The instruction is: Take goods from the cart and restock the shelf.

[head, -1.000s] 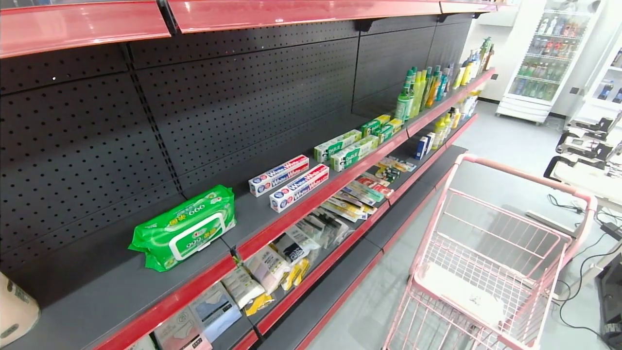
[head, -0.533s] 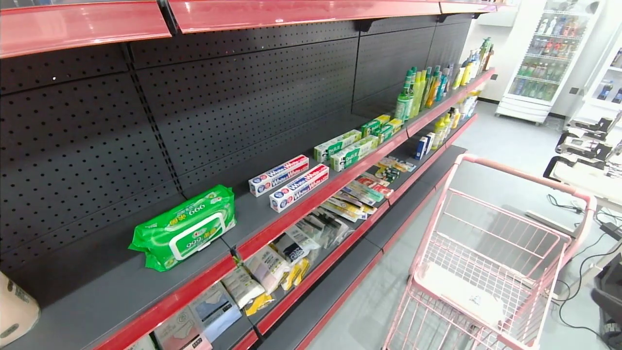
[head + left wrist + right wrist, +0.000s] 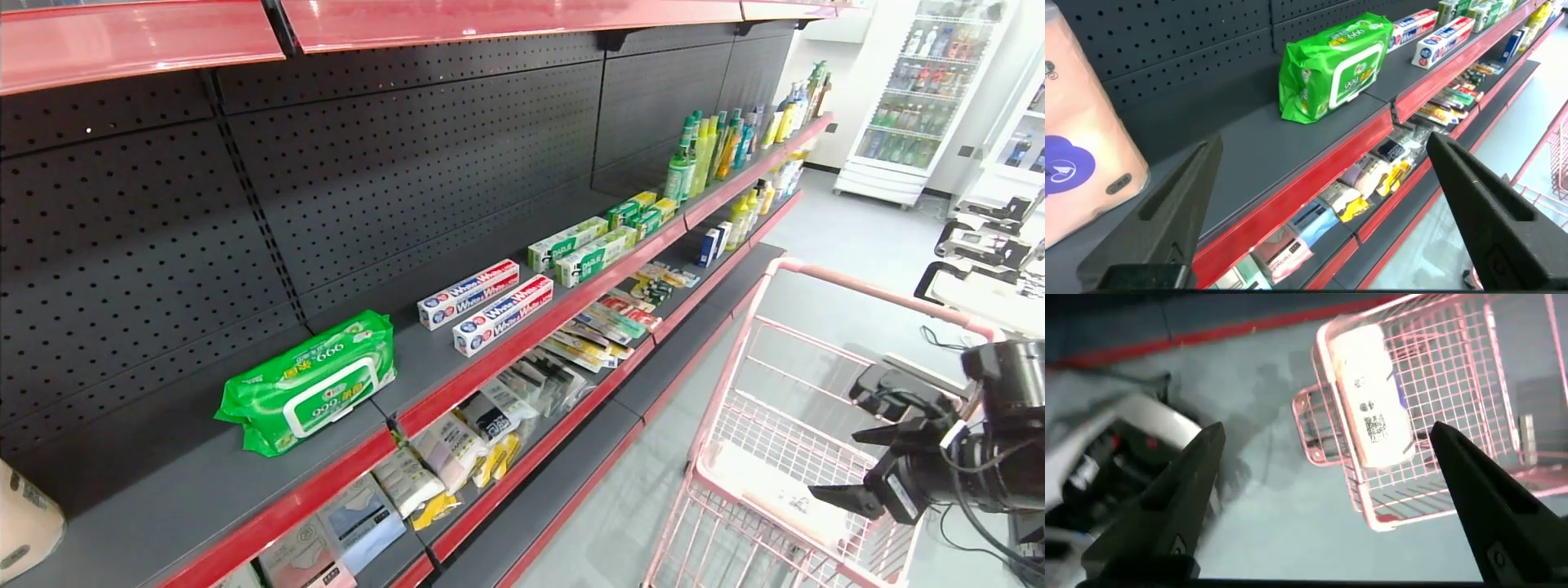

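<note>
Since a second ago my right claw [image 3: 849, 445] has swung into the head view and now hangs over the pink cart [image 3: 816, 273]. Its fingers are spread wide with nothing between them, and the white pack [image 3: 775, 490] lies flat in the cart's basket below it. My left claw [image 3: 1324, 143] is spread wide and empty too, facing the stretch of grey shelf [image 3: 1249, 155] between the green wipes pack [image 3: 1331, 65] and a pale paper-roll pack [image 3: 1078, 147] at the shelf's left end.
</note>
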`<state>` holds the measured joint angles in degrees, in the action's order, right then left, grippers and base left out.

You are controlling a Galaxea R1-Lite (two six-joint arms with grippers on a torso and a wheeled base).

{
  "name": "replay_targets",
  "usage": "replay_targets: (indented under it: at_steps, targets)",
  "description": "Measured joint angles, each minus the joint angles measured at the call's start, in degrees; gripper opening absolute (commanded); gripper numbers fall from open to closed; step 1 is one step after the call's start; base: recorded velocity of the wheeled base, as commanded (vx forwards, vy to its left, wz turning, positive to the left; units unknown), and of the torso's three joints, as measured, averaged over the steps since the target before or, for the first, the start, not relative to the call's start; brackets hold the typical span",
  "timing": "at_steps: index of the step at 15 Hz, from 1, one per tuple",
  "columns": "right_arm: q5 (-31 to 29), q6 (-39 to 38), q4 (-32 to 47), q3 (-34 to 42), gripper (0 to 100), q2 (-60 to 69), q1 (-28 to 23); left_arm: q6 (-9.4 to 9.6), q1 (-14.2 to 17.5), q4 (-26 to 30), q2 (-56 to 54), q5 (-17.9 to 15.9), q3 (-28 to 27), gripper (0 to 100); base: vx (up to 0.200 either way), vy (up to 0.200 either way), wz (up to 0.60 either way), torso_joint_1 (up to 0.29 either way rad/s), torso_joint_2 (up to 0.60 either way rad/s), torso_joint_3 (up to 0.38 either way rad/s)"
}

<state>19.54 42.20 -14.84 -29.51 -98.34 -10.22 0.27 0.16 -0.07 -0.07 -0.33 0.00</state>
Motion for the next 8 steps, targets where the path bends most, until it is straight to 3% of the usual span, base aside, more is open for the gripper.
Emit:
replay_targets:
  at_steps: [2,7,8]
  targets:
    - [1.0,5.2,-1.4,-1.2,100,-7.4,0.2,-0.02,0.0,0.0,0.0,0.0,0.0,100,0.0,0.0,0.0,0.0,0.0,0.0]
    - [0.8,5.8,-3.7,-0.3,100,-10.9,-3.3,0.0,0.0,0.0,0.0,0.0,0.0,100,0.0,0.0,0.0,0.0,0.0,0.0]
    - [0.8,6.0,-4.4,-0.2,100,-10.9,-3.6,0.0,0.0,0.0,0.0,0.0,0.0,100,0.0,0.0,-0.6,0.002,0.0,0.002]
